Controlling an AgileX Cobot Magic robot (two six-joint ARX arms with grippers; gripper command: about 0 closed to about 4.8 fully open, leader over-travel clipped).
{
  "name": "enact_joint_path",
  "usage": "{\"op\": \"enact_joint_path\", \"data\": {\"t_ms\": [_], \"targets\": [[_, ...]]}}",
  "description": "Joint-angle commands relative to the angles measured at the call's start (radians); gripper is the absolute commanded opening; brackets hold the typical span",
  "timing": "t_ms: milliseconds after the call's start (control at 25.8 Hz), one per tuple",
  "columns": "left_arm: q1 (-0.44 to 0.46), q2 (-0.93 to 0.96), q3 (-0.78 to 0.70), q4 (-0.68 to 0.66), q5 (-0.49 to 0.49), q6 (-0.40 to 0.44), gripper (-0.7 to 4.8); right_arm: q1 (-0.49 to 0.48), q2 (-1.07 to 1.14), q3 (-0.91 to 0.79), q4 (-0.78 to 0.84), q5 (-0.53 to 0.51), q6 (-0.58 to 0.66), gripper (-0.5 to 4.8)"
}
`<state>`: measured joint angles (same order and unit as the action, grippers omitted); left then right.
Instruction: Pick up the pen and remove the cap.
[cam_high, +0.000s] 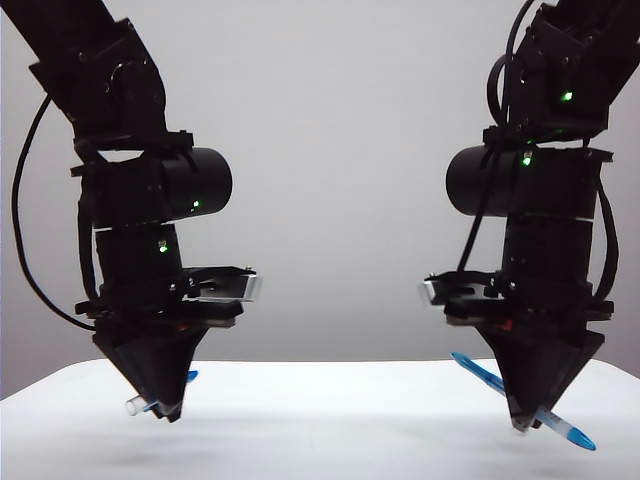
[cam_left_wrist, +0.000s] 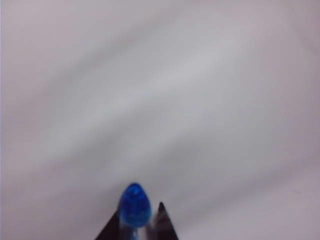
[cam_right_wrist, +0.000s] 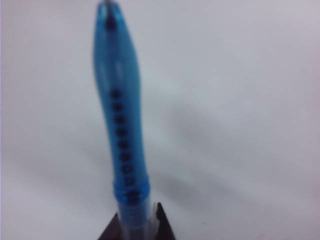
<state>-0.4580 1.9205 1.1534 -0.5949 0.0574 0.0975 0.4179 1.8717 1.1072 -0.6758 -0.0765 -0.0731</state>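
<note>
The pen (cam_high: 480, 373) and the cap (cam_high: 133, 406) are apart, one in each gripper, both just above the white table (cam_high: 320, 420). My left gripper (cam_high: 165, 405) hangs at the left, pointing down, shut on the short cap, whose blue end and pale end stick out either side of the fingers. In the left wrist view the cap's rounded blue end (cam_left_wrist: 134, 205) pokes out of the left gripper (cam_left_wrist: 140, 220). My right gripper (cam_high: 525, 420) at the right is shut on the slanted pen. In the right wrist view the blue pen (cam_right_wrist: 121, 110) reaches away from the right gripper (cam_right_wrist: 137, 220).
Only the white table top and a plain grey wall (cam_high: 340, 150) behind show around the arms. The two grippers hang far apart, with a wide gap between them over the table's middle.
</note>
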Motion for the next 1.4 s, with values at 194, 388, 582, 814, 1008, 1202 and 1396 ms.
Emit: {"op": "enact_joint_path", "data": {"t_ms": [194, 388, 582, 814, 1008, 1202, 1396], "targets": [[0.007, 0.02, 0.001, 0.009, -0.053, 0.011, 0.94, -0.006, 0.002, 0.0, 0.056, 0.031, -0.002, -0.03], [0.007, 0.032, 0.002, 0.001, -0.053, 0.023, 1.26, -0.007, 0.002, -0.002, 0.076, 0.06, -0.002, 0.56], [0.008, 0.032, 0.002, -0.011, -0.053, 0.025, 2.22, -0.007, 0.002, -0.002, 0.08, 0.06, -0.002, 0.96], [0.008, 0.032, 0.002, -0.029, -0.016, 0.026, 2.25, -0.007, 0.002, -0.002, 0.082, 0.059, -0.003, 2.2], [0.007, 0.022, 0.003, -0.053, -0.008, 0.026, 3.23, -0.007, 0.001, -0.001, 0.078, 0.059, -0.002, 2.57], [0.008, -0.119, 0.003, -0.136, -0.053, 0.019, 3.23, -0.004, -0.151, -0.019, 0.067, -0.064, 0.106, 2.51], [0.008, -0.304, 0.002, -0.225, -0.098, -0.041, 3.22, -0.004, -0.402, -0.053, 0.111, -0.024, 0.138, 1.71]]}}
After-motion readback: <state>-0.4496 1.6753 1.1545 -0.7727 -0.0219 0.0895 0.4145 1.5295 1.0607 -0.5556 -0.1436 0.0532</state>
